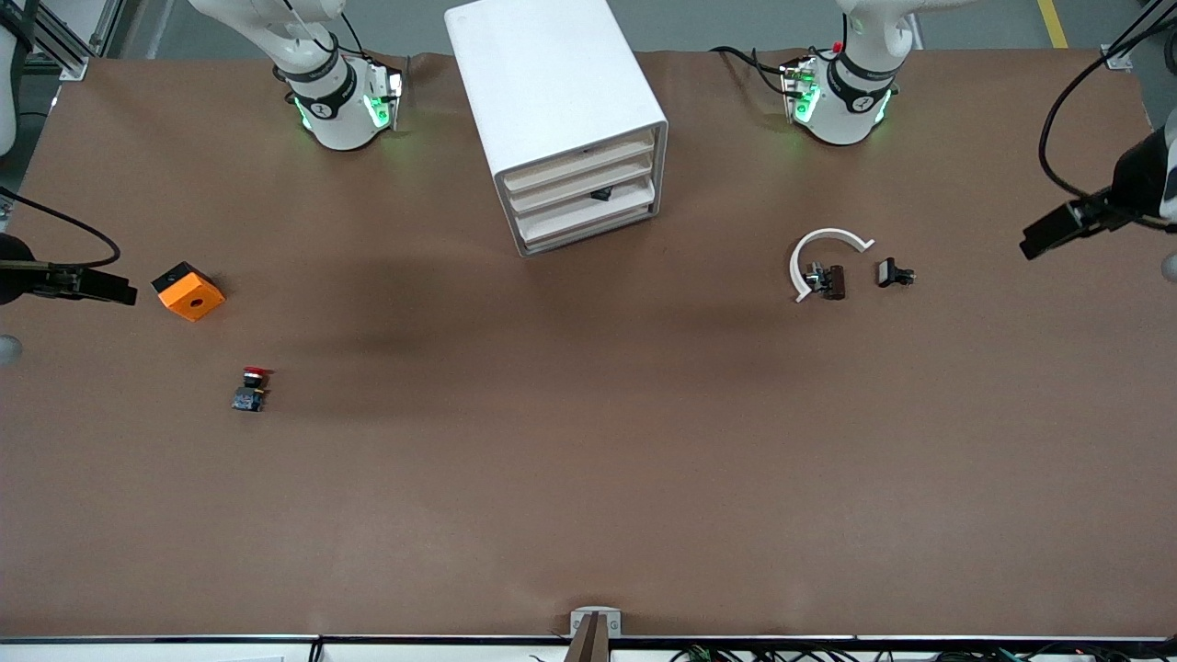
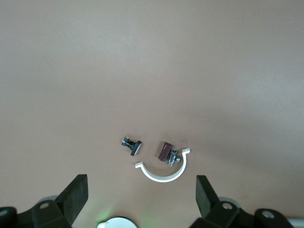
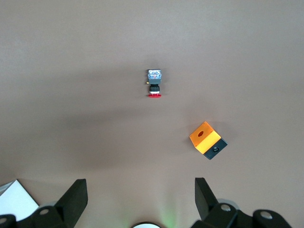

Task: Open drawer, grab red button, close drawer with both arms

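Note:
The white cabinet [image 1: 552, 101] stands between the two arm bases, its three cream drawer fronts facing the near table edge. The middle drawer [image 1: 575, 190] looks pushed in, with a small dark piece [image 1: 602, 194] at its front. The button [image 1: 250, 386], with a red cap and a dark body, lies on the table toward the right arm's end; it also shows in the right wrist view [image 3: 154, 83]. My right gripper [image 3: 140, 190] is open and empty, high over the table near its base. My left gripper [image 2: 141, 190] is open and empty, high over the white arc [image 2: 164, 171]. Both grippers show in the front view.
An orange block [image 1: 188, 291] with a hole lies farther from the camera than the button. A white arc [image 1: 823, 257] and two small dark parts [image 1: 832, 280] [image 1: 894, 273] lie toward the left arm's end. My black grippers with cables [image 1: 1071, 225] [image 1: 83, 283] jut in at both table ends.

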Controlling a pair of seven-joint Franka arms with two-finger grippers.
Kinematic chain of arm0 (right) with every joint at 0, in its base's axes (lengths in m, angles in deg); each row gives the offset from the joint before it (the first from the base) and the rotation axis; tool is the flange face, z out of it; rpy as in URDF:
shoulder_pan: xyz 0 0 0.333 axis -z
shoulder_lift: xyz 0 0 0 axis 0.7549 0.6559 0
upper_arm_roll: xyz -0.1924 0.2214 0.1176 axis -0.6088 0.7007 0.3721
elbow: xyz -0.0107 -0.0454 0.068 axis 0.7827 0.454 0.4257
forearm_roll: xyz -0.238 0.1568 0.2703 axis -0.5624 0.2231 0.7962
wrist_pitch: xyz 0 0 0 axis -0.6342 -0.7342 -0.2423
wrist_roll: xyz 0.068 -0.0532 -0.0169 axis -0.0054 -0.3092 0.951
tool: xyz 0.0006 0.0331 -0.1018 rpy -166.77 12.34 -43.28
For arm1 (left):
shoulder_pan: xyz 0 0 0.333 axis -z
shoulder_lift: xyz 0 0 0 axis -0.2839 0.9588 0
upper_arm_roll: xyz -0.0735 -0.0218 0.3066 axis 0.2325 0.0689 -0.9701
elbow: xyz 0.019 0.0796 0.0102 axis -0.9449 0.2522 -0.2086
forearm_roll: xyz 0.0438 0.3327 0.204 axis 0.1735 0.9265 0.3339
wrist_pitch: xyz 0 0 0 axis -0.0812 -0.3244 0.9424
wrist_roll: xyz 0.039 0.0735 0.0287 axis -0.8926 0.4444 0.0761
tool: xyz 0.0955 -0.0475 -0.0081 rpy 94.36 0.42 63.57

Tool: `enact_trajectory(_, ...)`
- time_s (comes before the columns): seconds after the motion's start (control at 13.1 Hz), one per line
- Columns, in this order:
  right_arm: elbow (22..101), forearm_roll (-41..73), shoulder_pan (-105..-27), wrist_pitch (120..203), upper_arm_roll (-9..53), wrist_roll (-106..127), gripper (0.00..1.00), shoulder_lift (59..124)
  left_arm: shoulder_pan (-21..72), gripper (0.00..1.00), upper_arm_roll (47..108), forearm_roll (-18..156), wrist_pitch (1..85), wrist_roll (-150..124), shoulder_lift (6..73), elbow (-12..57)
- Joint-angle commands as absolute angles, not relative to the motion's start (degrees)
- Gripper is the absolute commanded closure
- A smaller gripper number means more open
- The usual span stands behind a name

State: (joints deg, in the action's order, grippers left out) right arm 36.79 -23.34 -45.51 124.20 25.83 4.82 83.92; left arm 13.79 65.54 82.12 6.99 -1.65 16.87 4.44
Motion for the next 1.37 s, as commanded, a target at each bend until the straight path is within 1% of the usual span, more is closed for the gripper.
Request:
enact_trajectory(0.0, 34.3, -24.0, -45.3, 120.3, 26.2, 4.8, 0.00, 85.0, 16.1, 0.00, 60.7, 80.6, 7.3, -10.1, 12.5, 9.4)
enact_trajectory(0.31, 34.6, -17.6, -42.0, 118.7, 26.1, 5.4, 0.00, 78.2, 16.1, 0.00, 60.7, 80.2, 8.8, -11.7, 8.8, 13.5)
enact_trajectory(0.38, 34.9, -17.4, -40.3, 118.6, 26.4, 5.6, 0.00, 77.2, 16.1, 0.00, 61.0, 79.7, 9.8, -11.7, 8.0, 14.6)
enact_trajectory(0.61, 35.7, -17.7, -40.5, 118.7, 26.7, 8.8, 0.00, 75.5, 16.1, 0.00, 62.4, 78.7, 11.6, -11.7, 8.1, 15.2)
enact_trajectory(0.84, 41.6, -18.6, -40.5, 120.4, 26.7, 11.2, 0.00, 70.5, 16.0, 0.00, 63.3, 78.7, 13.3, -11.7, 5.6, 18.2)
enact_trajectory(0.99, 46.5, -18.6, -40.7, 123.5, 26.7, 11.4, 0.00, 67.3, 16.1, 0.00, 63.4, 78.6, 15.4, -11.7, 3.9, 20.0)
enact_trajectory(1.3, 54.0, -21.3, -47.8, 128.3, 24.2, 11.4, 0.00, 61.8, 16.0, 0.00, 64.7, 78.6, 14.6, -11.8, 3.4, 23.0)
